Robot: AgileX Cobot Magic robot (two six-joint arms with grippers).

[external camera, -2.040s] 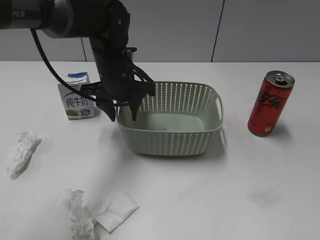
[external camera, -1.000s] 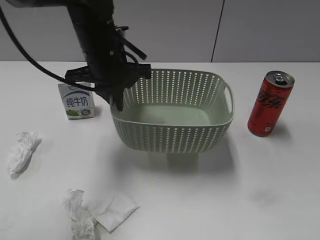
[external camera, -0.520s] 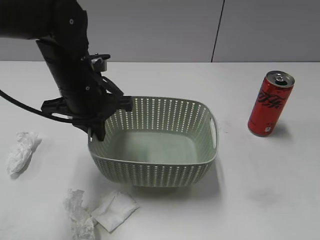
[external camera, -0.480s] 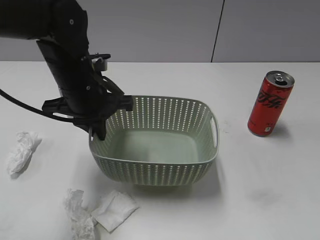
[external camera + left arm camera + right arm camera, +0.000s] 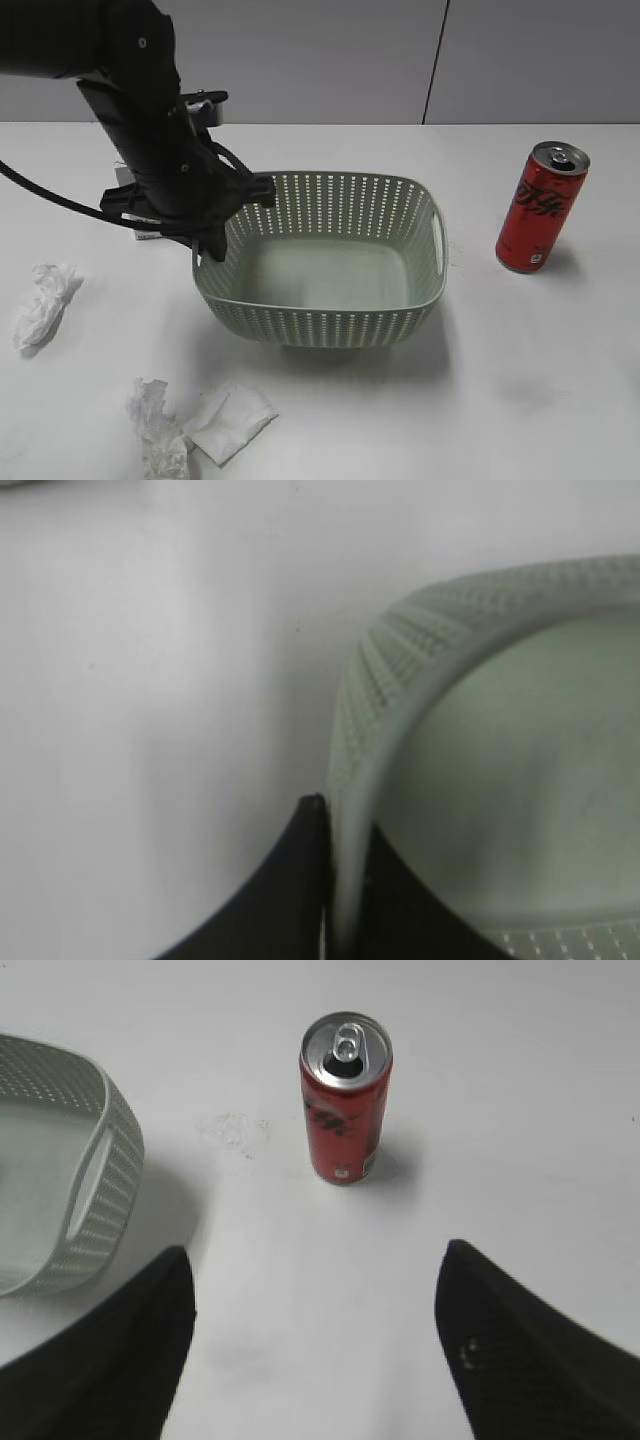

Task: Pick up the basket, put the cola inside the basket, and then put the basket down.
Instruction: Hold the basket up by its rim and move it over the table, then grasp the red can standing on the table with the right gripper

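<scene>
The pale green basket [image 5: 330, 322] hangs a little above the table, left of centre. My left gripper [image 5: 213, 245] is shut on its left rim; the left wrist view shows the two black fingers [image 5: 340, 830] pinching the basket wall [image 5: 400, 650]. The basket is empty. The red cola can [image 5: 540, 208] stands upright on the table at the right, apart from the basket. In the right wrist view the cola [image 5: 345, 1110] stands ahead of my open, empty right gripper [image 5: 315, 1260], with the basket's handle end [image 5: 110, 1170] at the left. The right arm is out of the exterior view.
A white-and-blue milk carton [image 5: 146, 233] is mostly hidden behind the left arm. Crumpled tissues lie at the left edge [image 5: 42, 300] and at the front left [image 5: 160, 435], with a flat one beside them [image 5: 230, 420]. A grey wall runs behind the table.
The left gripper lifted the basket off the table, swung it toward the front left, and has now carried it back a little to the right and away. The cola has not moved.
</scene>
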